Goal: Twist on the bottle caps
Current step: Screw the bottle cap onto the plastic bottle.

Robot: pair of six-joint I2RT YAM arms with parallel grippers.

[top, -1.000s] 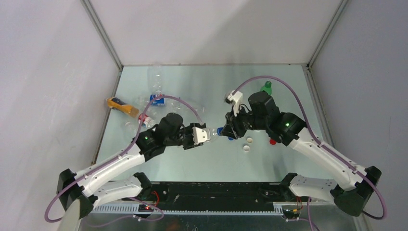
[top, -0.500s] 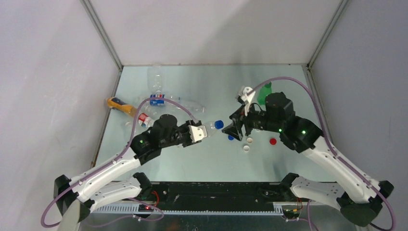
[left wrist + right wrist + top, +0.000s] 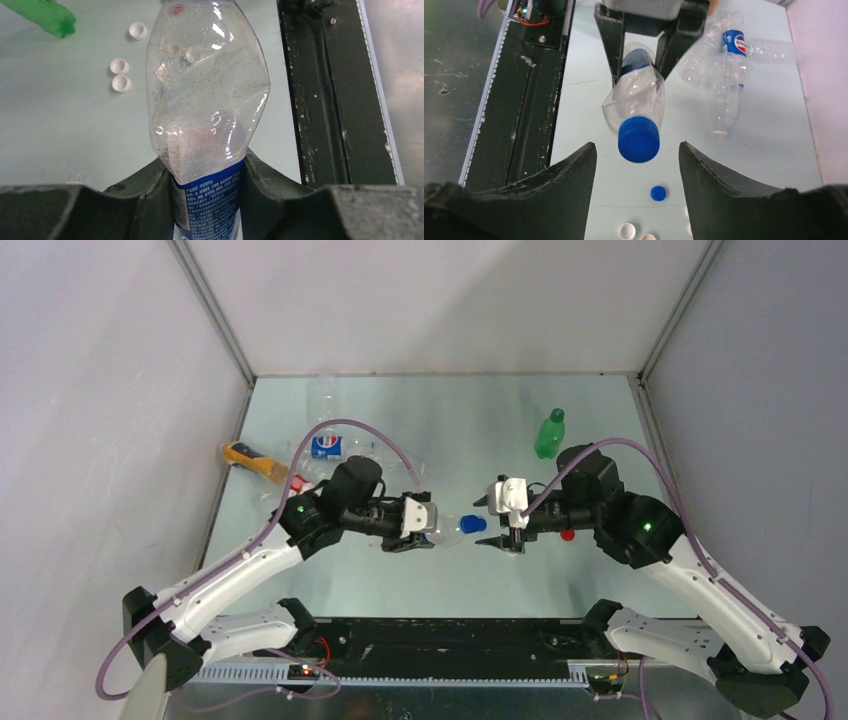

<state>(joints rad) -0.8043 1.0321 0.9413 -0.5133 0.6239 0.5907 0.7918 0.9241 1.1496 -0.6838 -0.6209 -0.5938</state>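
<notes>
My left gripper (image 3: 415,524) is shut on a clear bottle (image 3: 445,528) with a blue label and holds it level above the table, neck toward the right arm. In the left wrist view the jaws (image 3: 206,164) clamp the labelled part of the bottle (image 3: 205,100). A blue cap (image 3: 472,524) sits on its neck. My right gripper (image 3: 488,527) is open and empty, just right of that cap. In the right wrist view the blue cap (image 3: 639,139) hangs between and just beyond my open fingers (image 3: 638,152), not touching them.
A loose blue cap (image 3: 658,193) and white caps (image 3: 627,230) lie on the table under the grippers. A red cap (image 3: 567,535) lies by the right arm. A green bottle (image 3: 549,433) lies far right. An orange bottle (image 3: 252,460) and clear bottles (image 3: 325,445) lie far left.
My right gripper let go of the blue cap, drew back, turned and now faces the cap open. My left gripper carried the capped bottle right and nearer.
</notes>
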